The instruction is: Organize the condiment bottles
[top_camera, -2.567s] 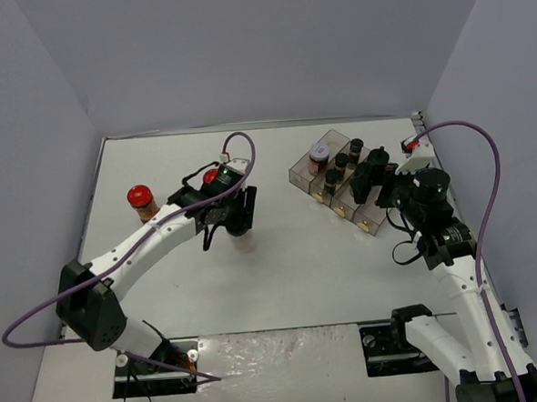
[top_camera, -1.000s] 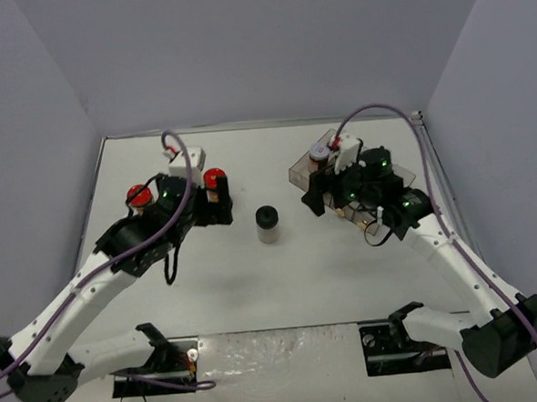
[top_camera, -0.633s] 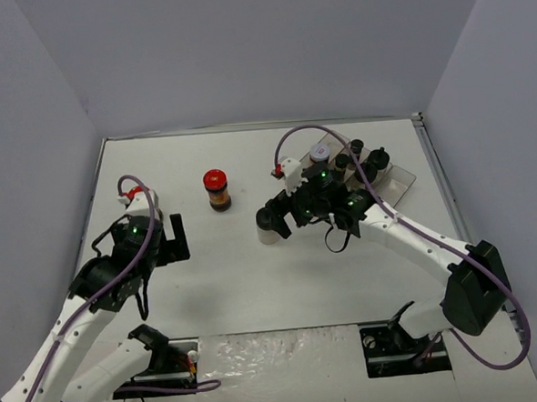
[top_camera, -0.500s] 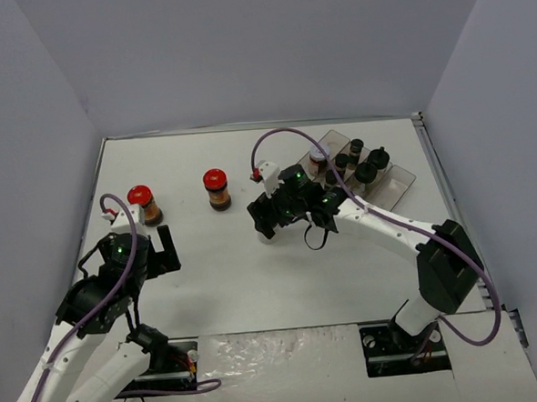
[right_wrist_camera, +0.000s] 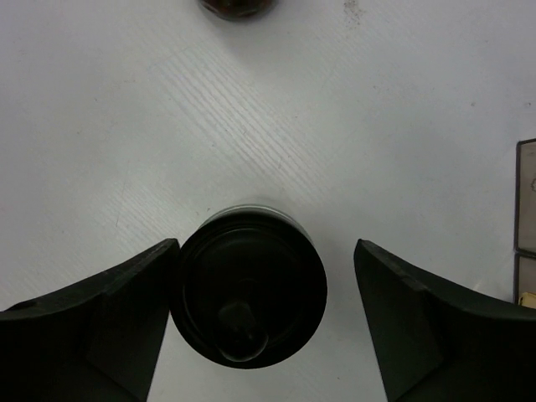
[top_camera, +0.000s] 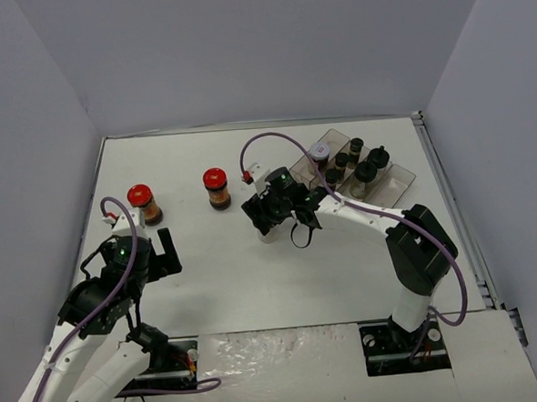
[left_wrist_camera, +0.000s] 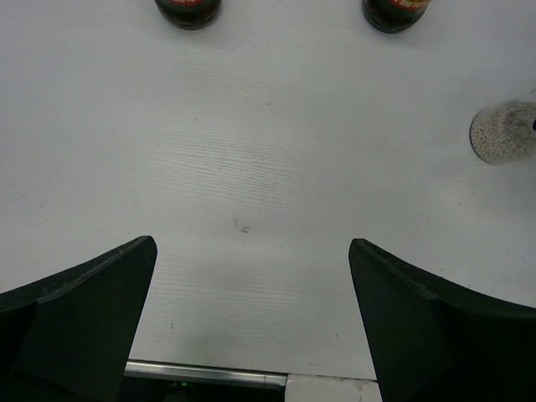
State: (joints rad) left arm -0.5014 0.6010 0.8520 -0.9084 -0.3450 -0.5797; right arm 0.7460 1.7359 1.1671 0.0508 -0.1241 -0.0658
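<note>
A black-capped bottle (right_wrist_camera: pixel 249 289) with pale grains stands on the table, seen under my right gripper (top_camera: pixel 268 216) in the top view. In the right wrist view my right gripper (right_wrist_camera: pixel 265 251) straddles its cap, still open: the left finger (right_wrist_camera: pixel 100 327) touches the cap and the right finger (right_wrist_camera: pixel 435 327) stands apart from it. Two red-capped bottles (top_camera: pixel 141 201) (top_camera: pixel 216 188) stand at the left and middle. My left gripper (top_camera: pixel 167 248) (left_wrist_camera: pixel 251 243) is open near the front left with nothing between its fingers. The same pale-grain bottle (left_wrist_camera: pixel 502 134) shows at the right edge of the left wrist view.
A clear compartment tray (top_camera: pixel 397 179) at the back right holds a white-lidded bottle (top_camera: pixel 320 150) and several black-capped ones (top_camera: pixel 367 170). White walls close the table on three sides. The tray's edge (right_wrist_camera: pixel 528 209) shows to the right of the right gripper.
My right gripper has come left from the tray, settled over the black-capped bottle and narrowed its jaws. My left arm has drawn back toward the near left, away from the red-capped bottles.
</note>
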